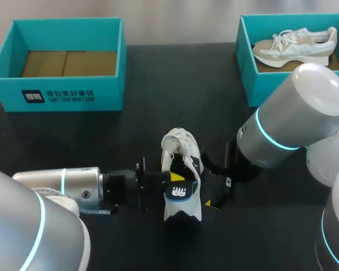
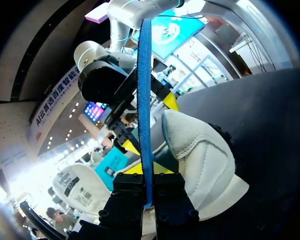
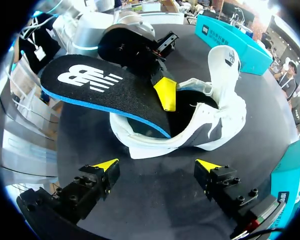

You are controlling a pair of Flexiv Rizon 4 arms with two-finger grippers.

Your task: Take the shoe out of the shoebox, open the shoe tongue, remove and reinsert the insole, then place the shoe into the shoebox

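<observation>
Even, bright light from overhead. The black table (image 1: 130, 135) has a pale sheen along its far edge. The shoe (image 1: 178, 144) casts hardly any shadow.

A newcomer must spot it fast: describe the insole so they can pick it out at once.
On the black table, near its front middle, lies a white shoe. The insole sticks out of its opening, pinched by the left tool. It is the only flat dark piece, blue-edged with a white logo.
</observation>
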